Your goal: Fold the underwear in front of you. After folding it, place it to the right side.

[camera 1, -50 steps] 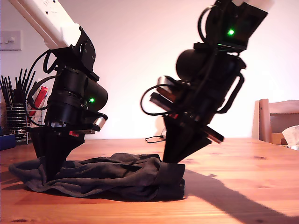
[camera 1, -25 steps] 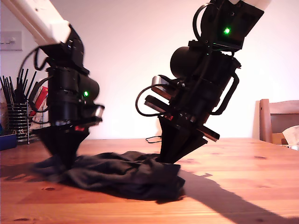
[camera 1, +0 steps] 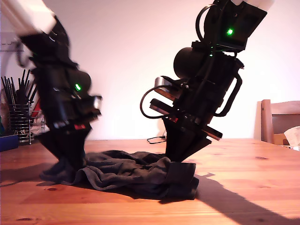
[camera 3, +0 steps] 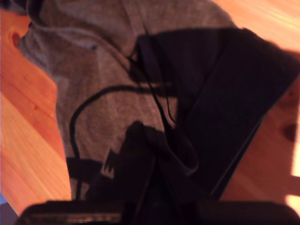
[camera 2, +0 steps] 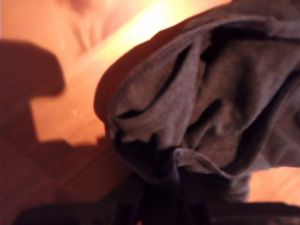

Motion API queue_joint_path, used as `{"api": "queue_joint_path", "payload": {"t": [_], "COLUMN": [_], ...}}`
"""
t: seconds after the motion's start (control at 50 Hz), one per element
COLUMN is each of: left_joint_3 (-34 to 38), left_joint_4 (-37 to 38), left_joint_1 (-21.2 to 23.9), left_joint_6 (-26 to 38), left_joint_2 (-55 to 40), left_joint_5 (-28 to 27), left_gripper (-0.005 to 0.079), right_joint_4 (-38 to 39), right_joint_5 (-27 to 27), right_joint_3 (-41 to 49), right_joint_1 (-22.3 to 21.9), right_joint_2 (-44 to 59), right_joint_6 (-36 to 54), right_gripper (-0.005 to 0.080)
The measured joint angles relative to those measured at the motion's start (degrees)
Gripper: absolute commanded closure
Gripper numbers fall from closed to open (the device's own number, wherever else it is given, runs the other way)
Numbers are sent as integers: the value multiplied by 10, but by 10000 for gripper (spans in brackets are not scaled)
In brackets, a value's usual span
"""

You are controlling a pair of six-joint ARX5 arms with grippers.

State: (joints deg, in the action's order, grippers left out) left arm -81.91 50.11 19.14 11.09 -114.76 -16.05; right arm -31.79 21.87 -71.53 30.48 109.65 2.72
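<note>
The underwear (camera 1: 126, 173) lies bunched and wrinkled on the wooden table (camera 1: 243, 187), its thick dark waistband (camera 1: 180, 180) at the end toward the exterior view's right. My first gripper (camera 1: 70, 161) stands at the cloth's end on the exterior view's left, shut on a gathered fold of underwear (camera 2: 211, 93) that converges at the first gripper (camera 2: 173, 187). My second gripper (camera 1: 177, 157) comes down on the waistband end. In the second wrist view, underwear (camera 3: 117, 61) with its dark band (camera 3: 225, 103) bunches into the shut second gripper (camera 3: 154, 178).
A wire rack of black sticks (camera 1: 16, 112) and a blue object (camera 1: 7, 140) stand at the exterior view's left. A wooden chair (camera 1: 279, 122) and a white item (camera 1: 293, 136) are at its right edge. A thin cable (camera 1: 154, 139) lies at the table's back.
Both grippers have kept hold of the cloth. The garment has bunched narrower and shifted toward the exterior view's right; the first arm has leaned further to that view's left.
</note>
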Motion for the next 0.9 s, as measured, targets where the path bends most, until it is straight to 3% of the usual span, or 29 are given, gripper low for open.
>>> {"api": "queue_joint_path", "payload": {"t": [0.24, 0.54, 0.9], "left_joint_3": [111, 243, 297], "left_joint_4": [-134, -229, -265], "left_joint_1": [0, 0, -1], "left_joint_6": [-1, -10, -16], "left_joint_2": [136, 146, 203], "left_joint_5": [-14, -14, -4], "left_gripper": [762, 762, 762], "right_joint_4": [20, 80, 212], "right_joint_5": [-12, -93, -105], "right_joint_3": [0, 6, 168], "right_joint_1": [16, 38, 41], "right_joint_2": [0, -7, -141], "right_joint_6": [2, 4, 4], "right_gripper": [765, 765, 765]}}
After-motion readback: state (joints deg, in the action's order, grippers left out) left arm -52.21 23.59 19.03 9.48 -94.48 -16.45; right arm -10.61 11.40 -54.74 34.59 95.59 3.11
